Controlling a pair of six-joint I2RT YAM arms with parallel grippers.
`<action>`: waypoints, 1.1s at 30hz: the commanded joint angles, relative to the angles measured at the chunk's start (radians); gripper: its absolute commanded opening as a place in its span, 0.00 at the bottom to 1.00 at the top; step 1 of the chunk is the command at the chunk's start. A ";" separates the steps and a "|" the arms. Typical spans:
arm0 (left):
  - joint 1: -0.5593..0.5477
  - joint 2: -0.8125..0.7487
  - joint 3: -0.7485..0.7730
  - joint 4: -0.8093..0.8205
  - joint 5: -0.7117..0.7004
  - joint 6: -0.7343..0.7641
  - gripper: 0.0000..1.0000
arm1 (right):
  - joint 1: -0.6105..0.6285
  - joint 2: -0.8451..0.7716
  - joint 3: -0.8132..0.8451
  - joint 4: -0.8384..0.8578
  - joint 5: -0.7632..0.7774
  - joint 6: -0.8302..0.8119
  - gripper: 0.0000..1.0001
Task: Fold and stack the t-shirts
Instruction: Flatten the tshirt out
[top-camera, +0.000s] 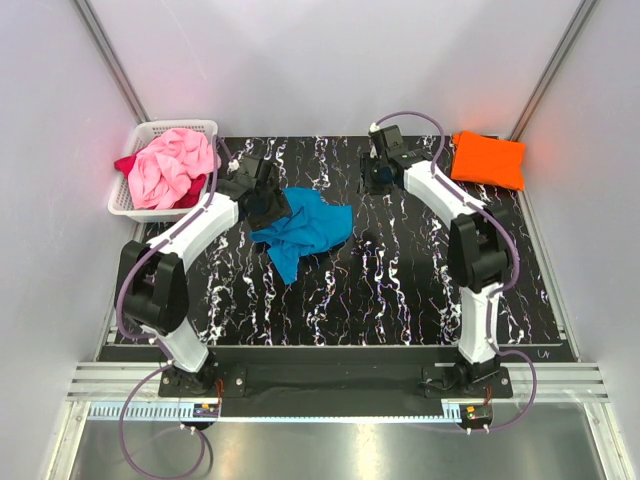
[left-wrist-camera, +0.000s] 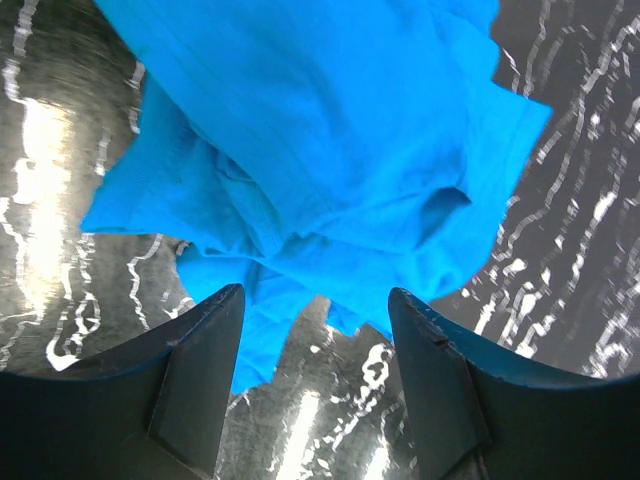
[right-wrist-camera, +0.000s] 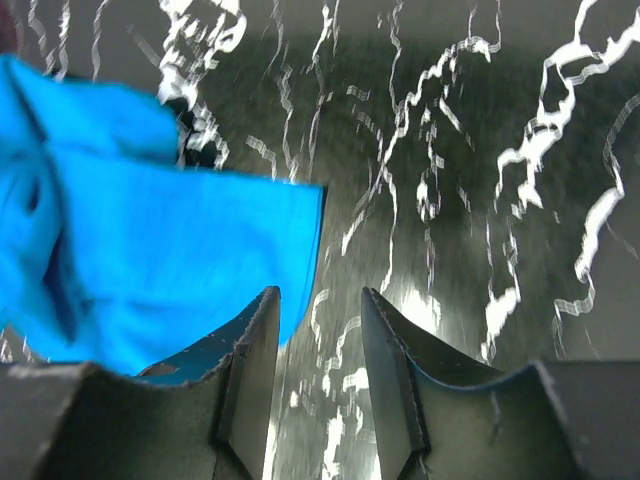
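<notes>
Hovering with left tool (left-wrist-camera: 315, 295) and right tool (right-wrist-camera: 320, 295) both open and empty, I see the blue shirt (left-wrist-camera: 320, 130) crumpled on the desk (top-camera: 400, 290), just ahead of the left one. Pinching now risks grabbing several layers.

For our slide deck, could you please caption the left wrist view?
Open left fingers frame the crumpled blue t-shirt lying on the black marbled table.

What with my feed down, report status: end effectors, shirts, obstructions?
Left end effector open at crumpled turquoise cloth t-shirt; right end effector open near it. Folded orange cloth t-shirt far right corner. No obstruction seen.
</notes>
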 joint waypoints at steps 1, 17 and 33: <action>0.005 0.006 0.004 0.062 0.116 0.021 0.64 | -0.008 0.066 0.091 0.050 -0.081 0.020 0.46; 0.045 -0.041 -0.036 0.063 0.151 0.036 0.65 | -0.008 0.330 0.235 0.049 -0.135 0.060 0.43; 0.063 -0.078 -0.063 0.060 0.134 0.038 0.65 | -0.002 0.344 0.185 0.036 -0.182 0.093 0.41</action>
